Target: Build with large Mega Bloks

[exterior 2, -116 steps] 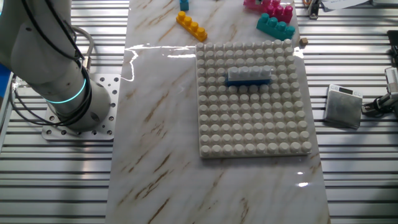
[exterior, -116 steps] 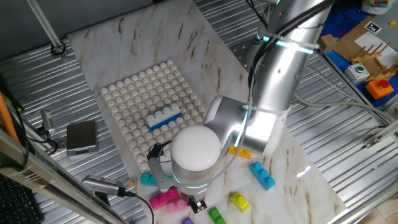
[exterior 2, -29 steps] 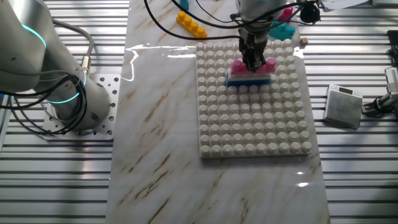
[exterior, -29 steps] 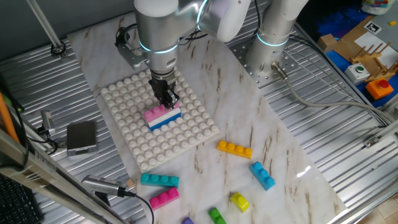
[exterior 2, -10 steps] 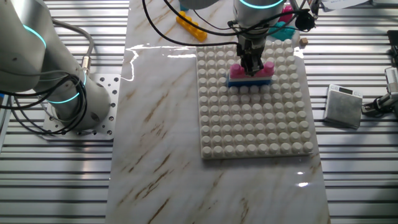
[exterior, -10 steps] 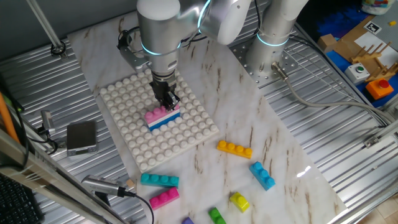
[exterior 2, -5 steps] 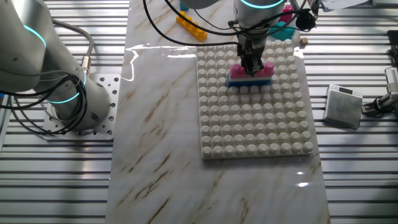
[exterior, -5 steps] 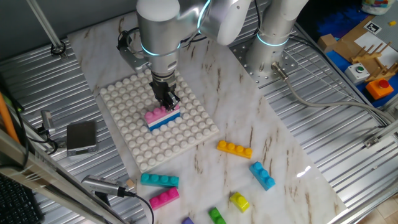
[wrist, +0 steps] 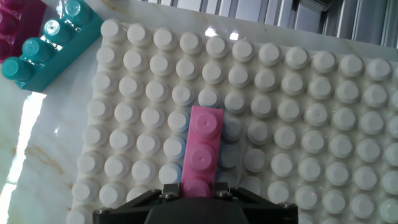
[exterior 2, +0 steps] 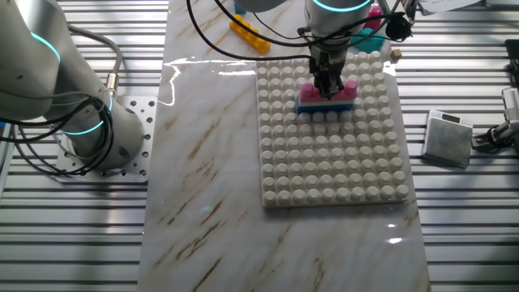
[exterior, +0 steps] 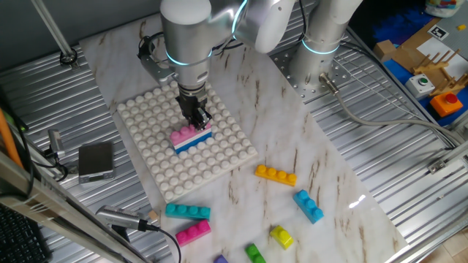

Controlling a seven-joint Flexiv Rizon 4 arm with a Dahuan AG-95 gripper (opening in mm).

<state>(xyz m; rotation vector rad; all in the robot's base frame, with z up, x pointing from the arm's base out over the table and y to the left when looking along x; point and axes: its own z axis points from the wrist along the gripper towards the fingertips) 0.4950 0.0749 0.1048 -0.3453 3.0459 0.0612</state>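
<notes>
Now the big white studded square baseplate (exterior: pixel 219 150) holds a blue plastic brick (exterior: pixel 196 142) with a white one and then a pink plastic brick (exterior: pixel 188 133) stacked on top. Reaching straight down, the silver arm's black gripper (exterior: pixel 198 120) pinches the pink brick.

A pink brick (exterior: pixel 189 133) sits stacked on a white-and-blue pair (exterior: pixel 196 142) on the baseplate (exterior: pixel 157 117). On the worktop (exterior: pixel 344 212) lie loose bricks: teal (exterior: pixel 187 212), pink (exterior: pixel 193 233), orange (exterior: pixel 276 175), blue (exterior: pixel 308 205), yellow (exterior: pixel 281 236), green (exterior: pixel 254 253).
</notes>
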